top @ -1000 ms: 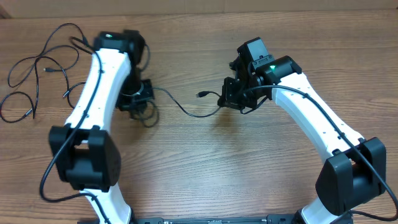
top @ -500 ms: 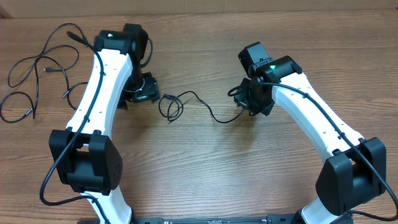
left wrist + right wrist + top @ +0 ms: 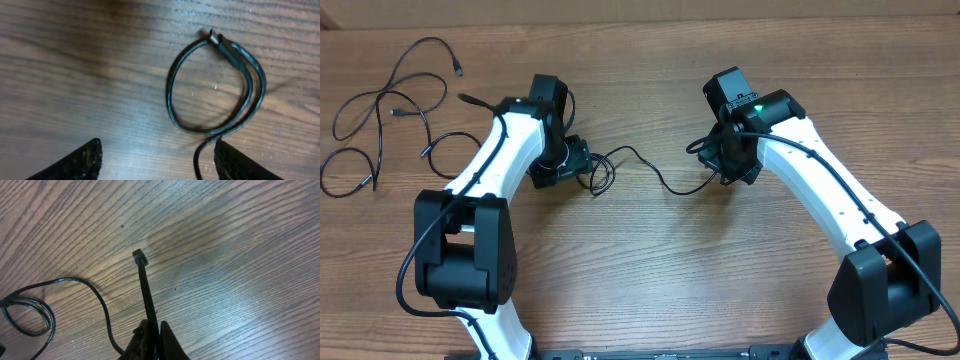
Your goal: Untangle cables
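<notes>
One thin black cable [image 3: 636, 150] lies on the wooden table between my two grippers. Its left end forms a small loop [image 3: 600, 178] with the plug [image 3: 215, 36] at the top. My left gripper [image 3: 157, 150] is open just short of that loop [image 3: 170, 95], with the cord running past the inside of its right finger [image 3: 227, 157]. In the overhead view the left gripper [image 3: 570, 160] sits right beside the loop. My right gripper [image 3: 155, 330] is shut on the cable's other end [image 3: 146, 290], and the small plug [image 3: 139, 256] sticks out beyond the fingertips. From above, the right gripper [image 3: 720, 165] hangs over the middle-right.
Several loose black cables [image 3: 382, 100] sprawl over the far left of the table, beside the left arm [image 3: 505, 150]. The right arm [image 3: 820, 190] reaches in from the lower right. The table's back edge [image 3: 640, 18] runs along the top.
My left gripper opened and let go of the cable, which dropped as a small loop; that gripper then moved right, close to the loop. The right gripper pulled its end right, then held still.
</notes>
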Motion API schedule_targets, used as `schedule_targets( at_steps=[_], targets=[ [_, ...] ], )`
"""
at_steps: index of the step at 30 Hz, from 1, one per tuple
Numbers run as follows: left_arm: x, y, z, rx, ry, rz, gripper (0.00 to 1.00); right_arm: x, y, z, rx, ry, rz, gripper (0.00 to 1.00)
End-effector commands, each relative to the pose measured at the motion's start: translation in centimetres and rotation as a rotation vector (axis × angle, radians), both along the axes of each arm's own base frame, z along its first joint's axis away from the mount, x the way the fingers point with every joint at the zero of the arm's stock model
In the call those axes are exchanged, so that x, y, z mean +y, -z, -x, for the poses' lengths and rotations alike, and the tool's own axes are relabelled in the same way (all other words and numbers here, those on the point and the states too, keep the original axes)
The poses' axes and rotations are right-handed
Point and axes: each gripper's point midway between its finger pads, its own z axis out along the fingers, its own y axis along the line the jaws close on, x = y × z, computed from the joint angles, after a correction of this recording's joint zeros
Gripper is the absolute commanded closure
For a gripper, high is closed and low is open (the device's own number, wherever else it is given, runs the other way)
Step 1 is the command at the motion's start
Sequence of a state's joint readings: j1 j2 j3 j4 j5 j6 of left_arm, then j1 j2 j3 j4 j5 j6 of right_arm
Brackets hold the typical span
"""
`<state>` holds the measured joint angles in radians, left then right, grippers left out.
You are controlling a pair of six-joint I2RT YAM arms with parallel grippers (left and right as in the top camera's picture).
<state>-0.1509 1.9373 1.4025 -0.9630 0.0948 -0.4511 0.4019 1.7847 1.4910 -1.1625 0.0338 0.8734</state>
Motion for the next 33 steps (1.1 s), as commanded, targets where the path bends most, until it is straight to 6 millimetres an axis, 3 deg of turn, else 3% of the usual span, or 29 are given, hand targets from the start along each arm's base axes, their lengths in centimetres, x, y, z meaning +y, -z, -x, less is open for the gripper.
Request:
schedule_targets(
  at_steps=[1,6,10,16,25,33],
  targets=[
    [-0.3,1.3,0.7,0.018,-0.078,0.025,0.36,-0.1,-0.9,-0.2,-0.032,0.014,0.002,0.96],
    [0.6,3.2,0.7,0.040,-0.111,-0.076,0.37,0.0,-0.9,-0.2,-0.030,0.012,-0.005,0.96],
    [0.2,3.8,0.7,0.036,-0.092,-0.107,0.36,0.0,-0.9,-0.2,-0.030,0.012,-0.005,0.96],
    [1.1,3.8,-0.1,-0.009,-0.155,-0.186,0.36,0.0,-0.9,-0.2,-0.030,0.012,-0.005,0.96],
    [0.9,3.8,-1.1,-0.045,-0.181,-0.173,0.35,0.0,-0.9,-0.2,-0.030,0.012,-0.005,0.96],
    [0.5,6.8,-0.1,0.034,-0.163,-0.168,0.36,0.0,-0.9,-0.2,-0.033,0.008,-0.006,0.96]
  ],
)
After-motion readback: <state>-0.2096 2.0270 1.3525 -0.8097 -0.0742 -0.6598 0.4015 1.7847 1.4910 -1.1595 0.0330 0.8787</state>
